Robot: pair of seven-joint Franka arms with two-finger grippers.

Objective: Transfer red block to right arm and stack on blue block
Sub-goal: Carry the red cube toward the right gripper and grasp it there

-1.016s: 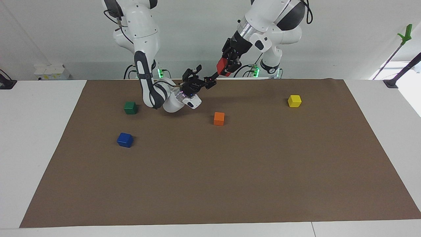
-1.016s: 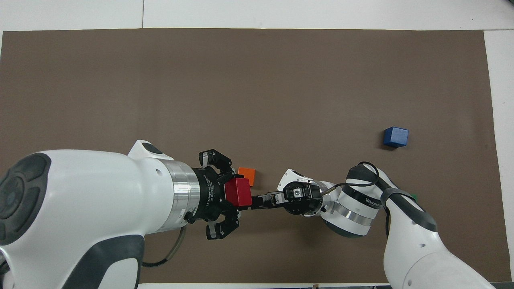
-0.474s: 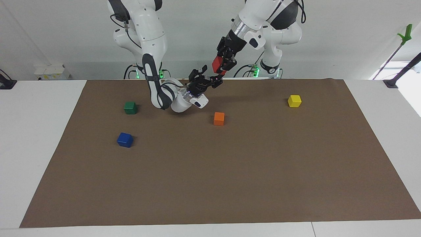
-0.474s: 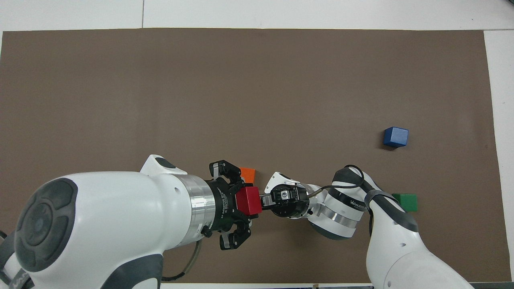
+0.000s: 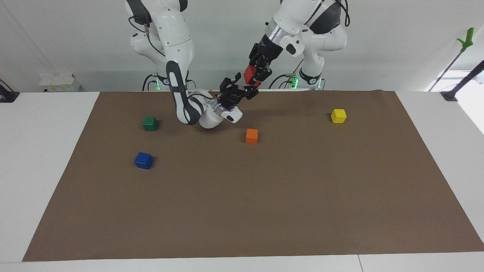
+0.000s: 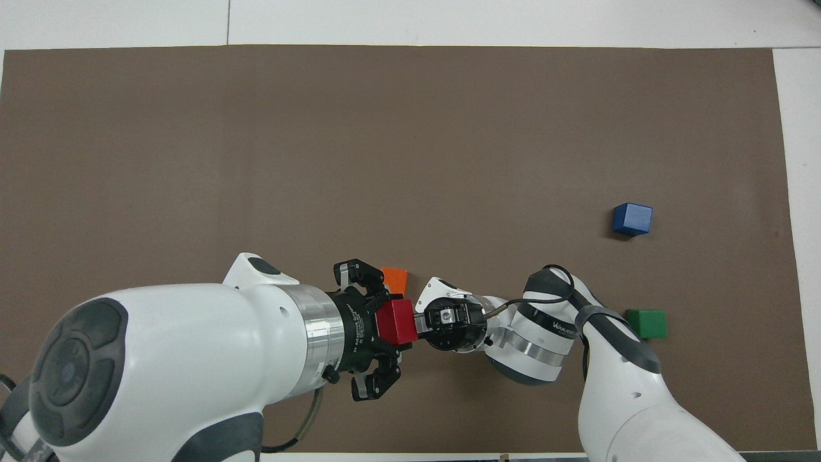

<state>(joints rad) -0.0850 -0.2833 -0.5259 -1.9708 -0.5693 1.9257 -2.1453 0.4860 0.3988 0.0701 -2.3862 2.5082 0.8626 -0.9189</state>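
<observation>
From my remote station I record the red block (image 5: 249, 75) held up in the air, clamped between the fingers of the left gripper (image 5: 252, 77), over the robots' end of the brown mat (image 5: 264, 196). In the overhead view the same block (image 6: 396, 322) sits at the tip of the left gripper (image 6: 385, 324), whose fingers grip it on two sides.

The right gripper (image 5: 247, 91) is raised and points at the red block from below; its tips reach the block's lower edge. Its fingers are spread, but I cannot tell whether they actually touch the block. In the overhead view the right gripper (image 6: 428, 319) lies just beside the block, end to end with the left one.

The blue block (image 5: 143, 160) rests on the mat toward the right arm's end of the worktop (image 5: 45, 151) — well apart from both grippers and with nothing on it. The green block (image 5: 150, 123) lies nearer to the robots than the blue one. The orange block (image 5: 252, 136) sits on the mat under the meeting point of the grippers (partly covered by the left gripper in the overhead view). The yellow block (image 5: 338, 115) stands toward the left arm's end — clear of both arms.
</observation>
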